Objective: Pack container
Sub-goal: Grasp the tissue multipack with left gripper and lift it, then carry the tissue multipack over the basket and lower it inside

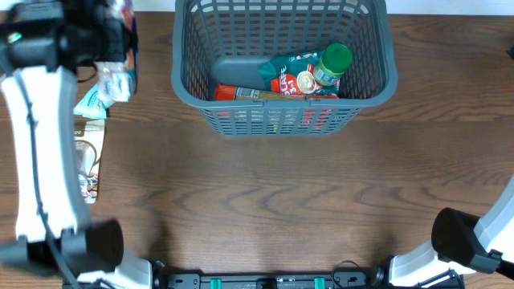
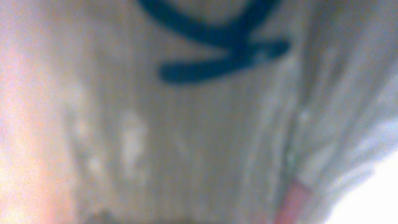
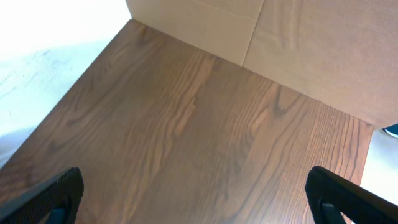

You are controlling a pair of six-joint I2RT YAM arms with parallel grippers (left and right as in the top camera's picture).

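The container, a dark grey slotted basket, stands at the back centre of the table. Inside it lie a red packet, a teal packet and a green-lidded bottle. My left gripper is at the far left, left of the basket, shut on a crumpled white snack packet. That white snack packet fills the left wrist view as a blur with a dark blue mark and hides the fingers. My right gripper stands open over bare wood, with nothing between its fingers.
A teal packet and a brown packet lie on the table's left side under my left arm. My right arm's base is at the front right corner. A cardboard wall stands behind the table in the right wrist view.
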